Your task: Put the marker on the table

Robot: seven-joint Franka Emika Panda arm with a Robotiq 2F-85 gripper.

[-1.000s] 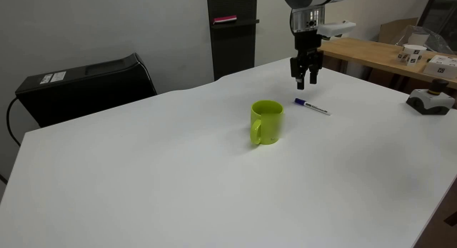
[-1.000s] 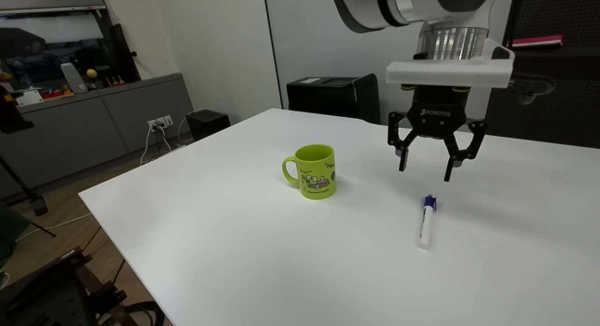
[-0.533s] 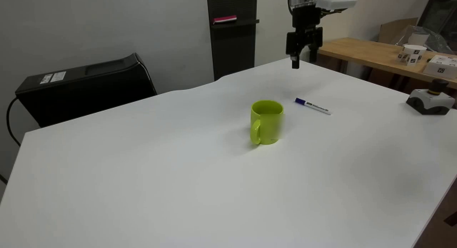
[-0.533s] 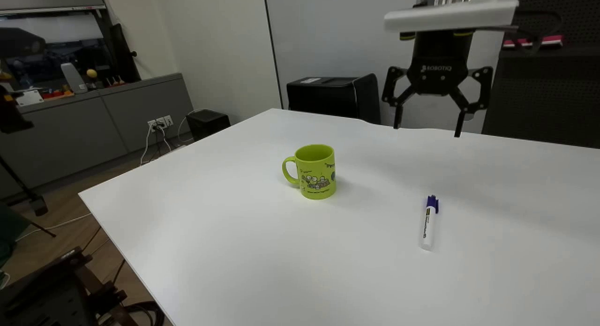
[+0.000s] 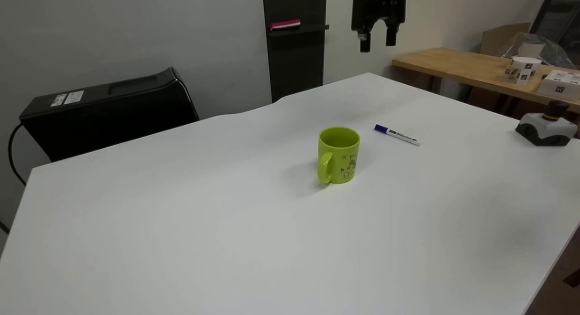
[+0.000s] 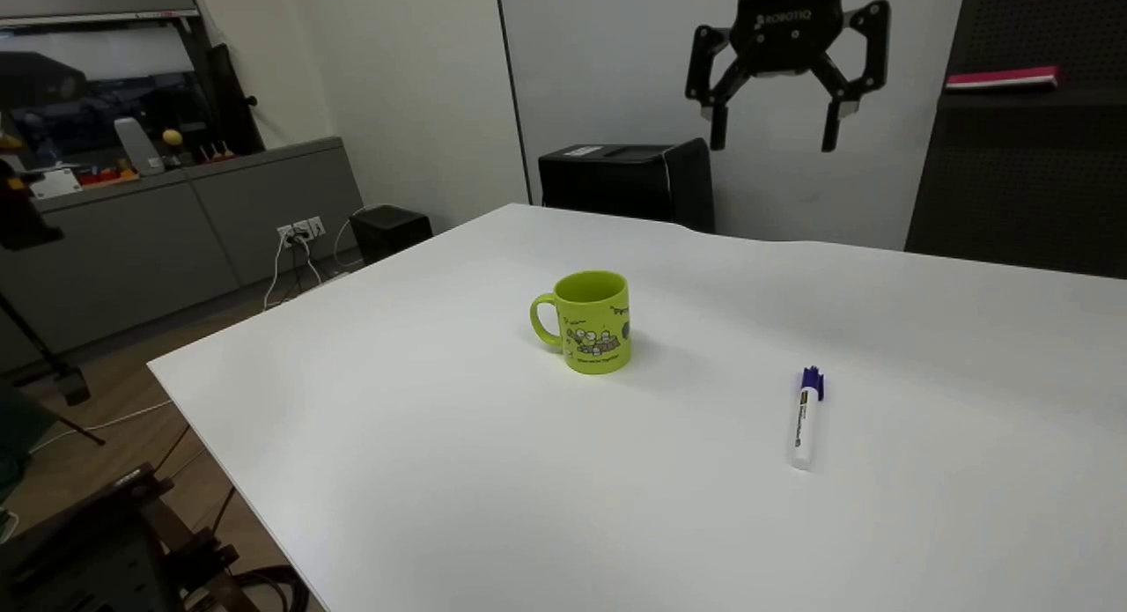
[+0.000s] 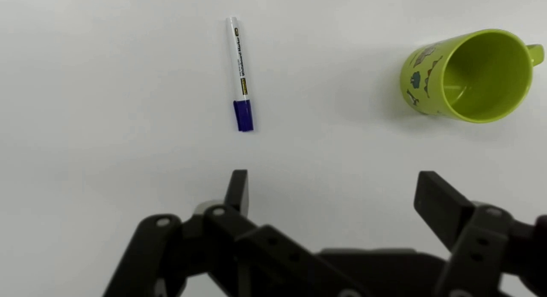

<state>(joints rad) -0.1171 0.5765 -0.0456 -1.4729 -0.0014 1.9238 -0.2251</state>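
The marker has a white barrel and a dark blue cap. It lies flat on the white table, right of the mug, in both exterior views: marker [image 5: 397, 135], marker [image 6: 805, 423], table [image 5: 181, 224], table [image 6: 493, 480]. In the wrist view the marker [image 7: 239, 72] lies above the left finger, cap toward the gripper. My gripper [image 5: 378, 46] is open and empty, high above the table's far part. It also shows open in the other views: gripper [image 6: 775, 143], gripper [image 7: 331, 177]. Nothing is between the fingers and they are apart from the marker.
A lime-green mug [image 5: 337, 158] stands upright on the table, also in view as the mug [image 6: 594, 335] and the mug [image 7: 431, 83]. A grey button box [image 5: 546, 128] sits at the table's right edge. A wooden table [image 5: 457, 65] stands behind, a black case [image 5: 113, 111] beyond the edge.
My gripper has risen well above the table, with its fingers open and spreading wider. The marker has stayed on the table, turned very slightly on its axis. The mug has not moved.
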